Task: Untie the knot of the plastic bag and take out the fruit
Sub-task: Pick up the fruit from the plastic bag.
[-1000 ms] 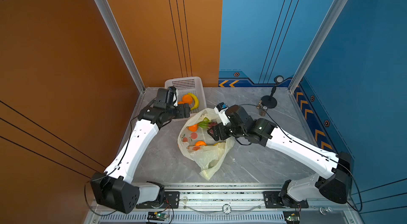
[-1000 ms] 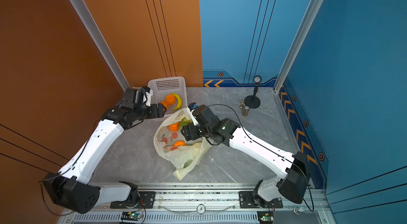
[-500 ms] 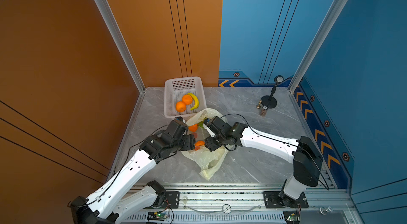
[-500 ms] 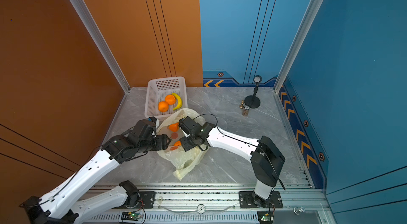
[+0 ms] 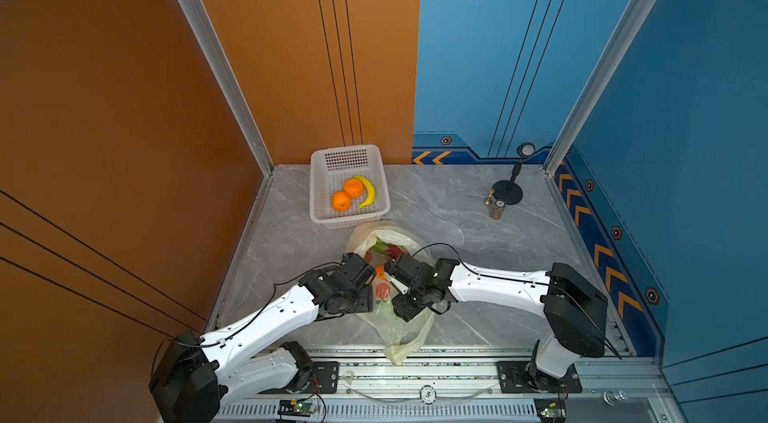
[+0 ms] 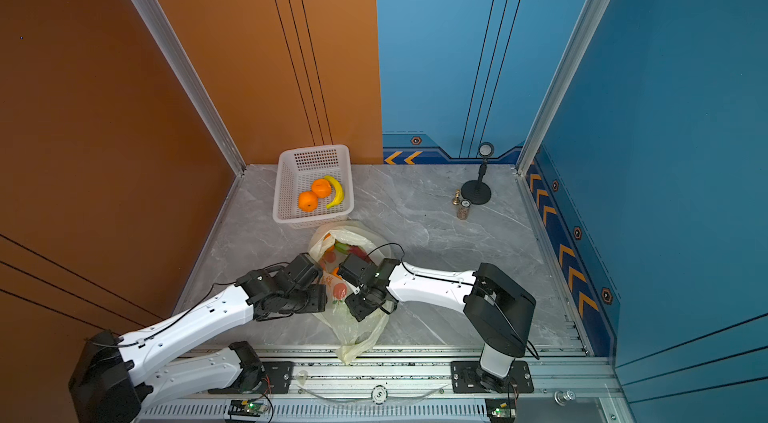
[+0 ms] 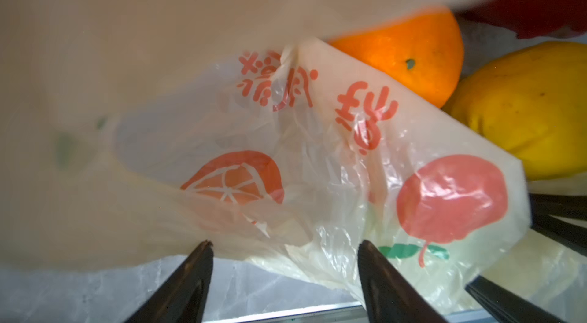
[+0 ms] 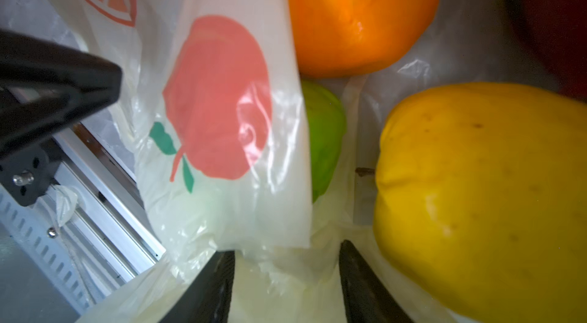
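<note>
1. The desk (image 5: 457,225) carries everything. Both arms reach low over its near middle.
2. The left arm (image 5: 266,317) comes in from the near left and the right arm (image 5: 498,286) from the near right, wrists facing across the plastic bag (image 5: 399,325).
3. The bag lies between them, open towards the far side. Inside are an orange (image 7: 406,48), a yellow fruit (image 8: 476,197) and a green fruit (image 8: 327,134).
4. A white basket (image 5: 320,192) just beyond the bag holds two oranges (image 5: 341,201) and a banana (image 5: 368,192).
5. The left claw (image 7: 284,243) is spread wide with film draped across its tips. The right claw (image 8: 287,248) is parted, with film between its fingers.
</note>
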Tool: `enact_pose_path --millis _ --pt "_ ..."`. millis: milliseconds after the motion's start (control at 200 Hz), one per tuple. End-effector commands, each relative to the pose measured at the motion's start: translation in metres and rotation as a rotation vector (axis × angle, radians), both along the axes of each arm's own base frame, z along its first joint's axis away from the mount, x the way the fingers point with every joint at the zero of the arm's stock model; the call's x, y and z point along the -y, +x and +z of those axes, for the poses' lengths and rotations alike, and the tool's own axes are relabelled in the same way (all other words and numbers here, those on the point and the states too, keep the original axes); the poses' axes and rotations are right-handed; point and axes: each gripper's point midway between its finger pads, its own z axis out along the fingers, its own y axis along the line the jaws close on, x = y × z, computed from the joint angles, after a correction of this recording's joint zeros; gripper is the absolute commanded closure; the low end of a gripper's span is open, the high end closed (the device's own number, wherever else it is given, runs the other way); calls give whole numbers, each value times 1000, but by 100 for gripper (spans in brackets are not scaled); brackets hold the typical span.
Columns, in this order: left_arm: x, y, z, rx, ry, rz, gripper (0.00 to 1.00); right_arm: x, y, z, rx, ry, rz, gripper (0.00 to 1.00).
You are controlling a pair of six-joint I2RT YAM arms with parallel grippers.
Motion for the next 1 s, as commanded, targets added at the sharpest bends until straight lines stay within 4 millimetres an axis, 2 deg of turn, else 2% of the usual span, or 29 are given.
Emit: enact_pose_path --millis 0,50,150,290,491,646,826,996 --pt "4 5 -2 29 -23 22 30 -15 9 36 26 116 -29 40" --pt "3 4 -6 22 -25 30 31 -19 15 45 34 145 -51 37" --pt "1 3 -10 14 -16 39 33 -28 32 61 61 197 -129 37" --pt "-7 0 -19 6 9 63 37 -40 52 70 106 228 -210 39" --pt "-13 -1 -23 -4 21 84 41 -40 86 56 168 155 -399 38" --pt "-17 1 -21 2 21 95 44 -41 100 41 183 92 -471 37" --pt "-23 2 -18 12 25 109 44 -43 105 19 170 4 -498 36" --pt "-26 5 -13 28 19 117 43 -49 98 -3 123 -57 -478 34"
